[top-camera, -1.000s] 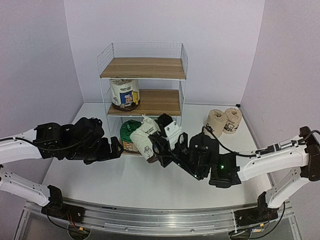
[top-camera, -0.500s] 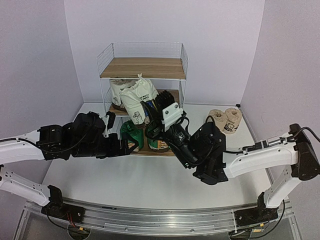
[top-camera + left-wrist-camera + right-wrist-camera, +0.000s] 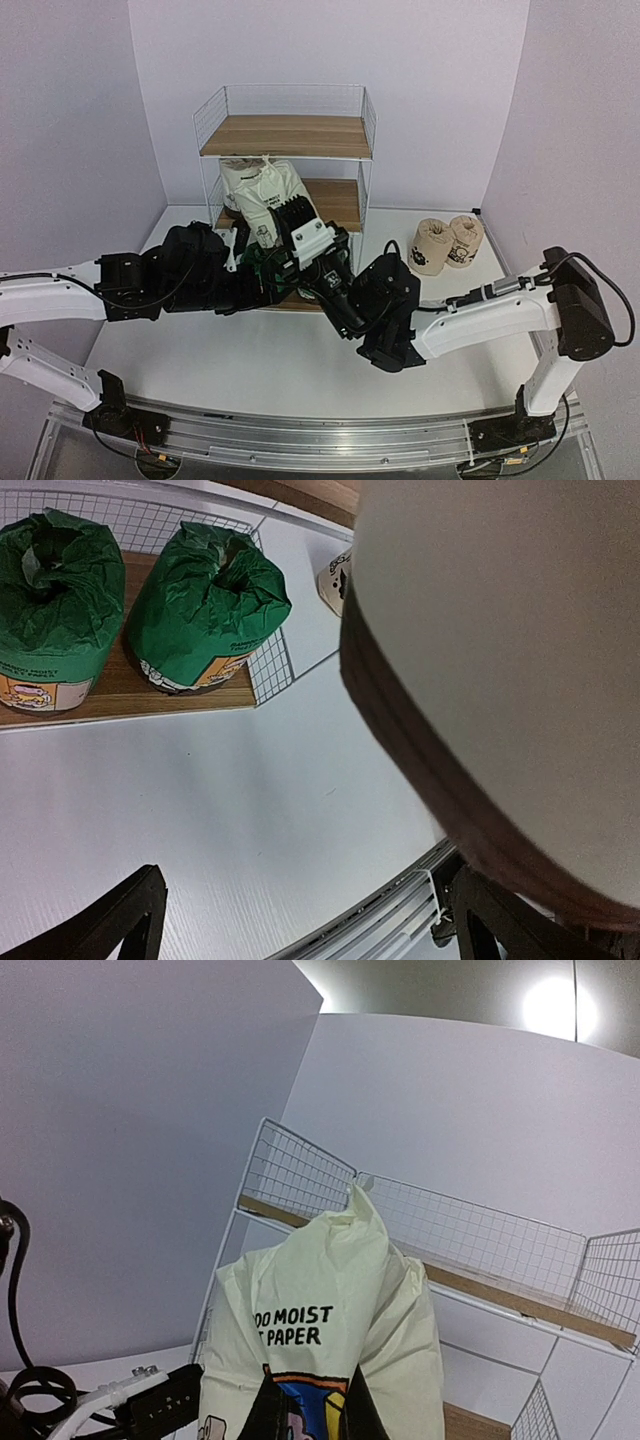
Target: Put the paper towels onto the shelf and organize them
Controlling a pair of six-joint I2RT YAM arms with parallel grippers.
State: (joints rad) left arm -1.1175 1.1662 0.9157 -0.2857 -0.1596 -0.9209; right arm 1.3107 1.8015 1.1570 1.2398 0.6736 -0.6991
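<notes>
My right gripper (image 3: 298, 226) is shut on a white paper towel roll (image 3: 270, 196) with a blue-yellow label, holding it up in front of the shelf's (image 3: 290, 136) middle tier. In the right wrist view the dark fingers (image 3: 268, 1412) pinch the roll's (image 3: 330, 1290) lower part. A second white roll (image 3: 232, 176) stands on the middle tier at the left. Two green rolls (image 3: 55, 590) (image 3: 205, 605) stand on the bottom board. Two tan rolls (image 3: 432, 246) (image 3: 465, 240) stand on the table to the right. My left gripper (image 3: 256, 272) (image 3: 310, 932) hangs open and empty in front of the bottom tier.
The top board (image 3: 285, 122) carries nothing. Both arms cross close together in front of the shelf. A blurred cream surface with a brown band (image 3: 500, 680) fills the right of the left wrist view. Walls stand close on both sides.
The right arm has lifted the white roll up to the middle tier. The left arm has slid right, toward the front of the shelf, still open.
</notes>
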